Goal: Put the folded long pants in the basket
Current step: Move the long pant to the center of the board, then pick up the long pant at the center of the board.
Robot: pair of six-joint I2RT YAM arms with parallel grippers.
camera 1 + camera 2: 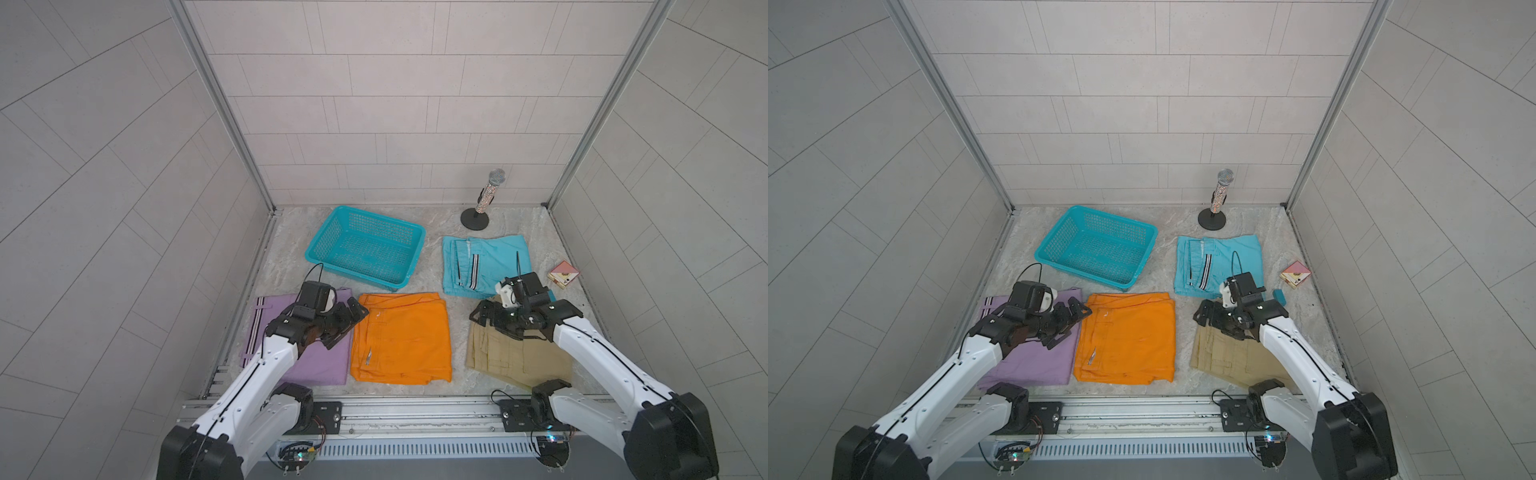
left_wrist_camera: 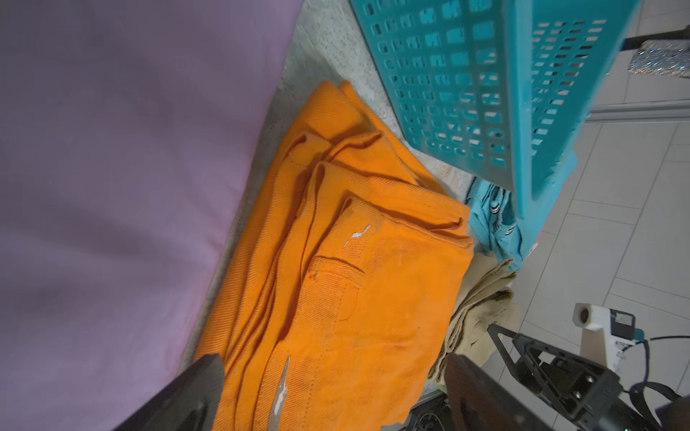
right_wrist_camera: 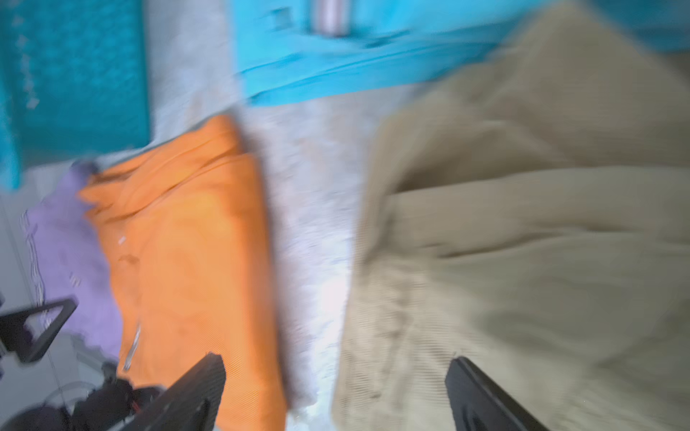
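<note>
Nearest on the bench, the left jaws hang released over the gap between the lilac pants (image 1: 324,361) and the orange pants (image 1: 401,336); the right jaws, spread and empty, sit above the khaki pants (image 1: 511,357); best to pinch every orange layer at its edge, lift level, and clear the rim of the empty basket (image 1: 365,253) beyond, beside the turquoise pants (image 1: 494,262).

You have a pale tiled back wall (image 1: 407,104) at twelve o'clock; matching side walls (image 1: 104,166) stand at nine and three; aluminium corner posts (image 1: 220,104) join them; the marbled grey floor (image 1: 436,220) is evenly lit; a metal rail (image 1: 415,409) runs at six.
</note>
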